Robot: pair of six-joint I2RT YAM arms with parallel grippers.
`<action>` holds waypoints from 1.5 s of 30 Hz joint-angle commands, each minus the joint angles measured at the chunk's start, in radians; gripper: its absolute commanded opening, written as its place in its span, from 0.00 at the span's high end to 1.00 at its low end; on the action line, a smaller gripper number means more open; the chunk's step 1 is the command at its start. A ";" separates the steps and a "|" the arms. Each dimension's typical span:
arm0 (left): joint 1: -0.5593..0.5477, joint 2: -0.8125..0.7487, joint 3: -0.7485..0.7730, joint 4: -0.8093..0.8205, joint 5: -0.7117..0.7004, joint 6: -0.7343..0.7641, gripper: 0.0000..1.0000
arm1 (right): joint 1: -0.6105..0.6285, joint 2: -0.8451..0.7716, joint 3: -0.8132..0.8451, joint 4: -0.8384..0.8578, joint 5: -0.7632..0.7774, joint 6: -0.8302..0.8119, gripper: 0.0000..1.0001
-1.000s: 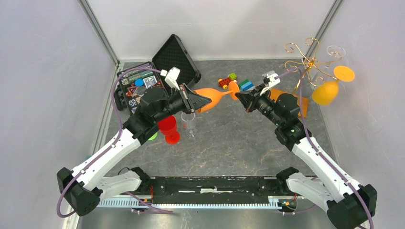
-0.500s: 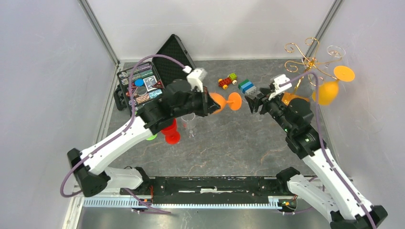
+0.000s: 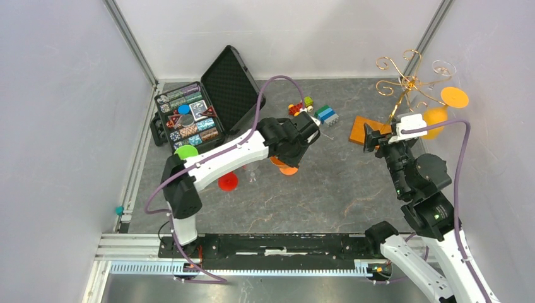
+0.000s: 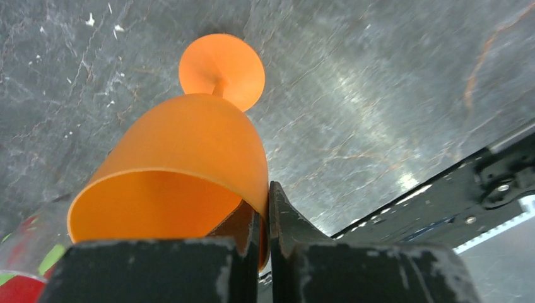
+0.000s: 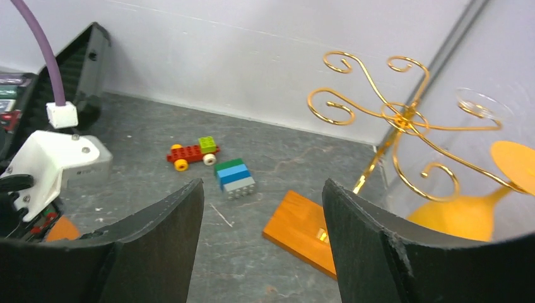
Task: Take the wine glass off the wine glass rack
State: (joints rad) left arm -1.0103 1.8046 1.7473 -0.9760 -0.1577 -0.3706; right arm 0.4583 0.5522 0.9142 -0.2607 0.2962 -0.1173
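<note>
The orange wine glass (image 4: 189,145) stands foot-down over the table, and my left gripper (image 4: 269,208) is shut on its bowl rim. From above, that gripper (image 3: 296,146) is at mid-table with the glass's foot (image 3: 288,169) beneath it. Whether the foot touches the table I cannot tell. The wine glass rack (image 3: 407,79), gold wire on an orange wooden base (image 3: 363,129), stands at the far right. A yellow-orange glass (image 3: 435,117) hangs upside down from it. My right gripper (image 3: 372,136) is open and empty, just left of the rack (image 5: 391,113) and above its base (image 5: 303,230).
An open black case (image 3: 230,76) with a tray of coloured pieces (image 3: 186,117) lies at the back left. A toy car (image 3: 299,107) and a brick stack (image 3: 326,113) sit behind my left gripper. A red cup (image 3: 227,182), a clear glass (image 3: 252,177) and a green cup (image 3: 186,151) lie under the left arm.
My right gripper let go of the orange glass's foot, opened and drew back right toward the rack. My left arm swung the glass upright and lowered it toward the table.
</note>
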 commanded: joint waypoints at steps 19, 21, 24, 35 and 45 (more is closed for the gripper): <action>-0.004 0.152 0.126 -0.232 -0.040 0.162 0.73 | 0.005 -0.024 0.034 -0.060 0.150 -0.058 0.25; -0.003 0.151 0.147 -0.235 -0.045 0.165 0.66 | 0.005 -0.022 0.039 -0.064 0.151 -0.056 0.25; -0.003 0.138 0.190 -0.236 -0.046 0.173 0.56 | 0.005 -0.017 0.052 -0.071 0.156 -0.056 0.25; -0.003 -0.030 0.266 -0.186 -0.078 0.215 0.26 | 0.005 0.047 0.214 -0.205 0.174 -0.147 0.09; -0.002 -0.415 -0.079 0.121 -0.102 0.237 0.00 | 0.005 0.287 0.490 -0.304 0.562 -0.423 0.06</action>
State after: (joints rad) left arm -1.0103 1.5272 1.7855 -1.0283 -0.2199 -0.1833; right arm 0.4583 0.7506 1.3190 -0.5331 0.6216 -0.3840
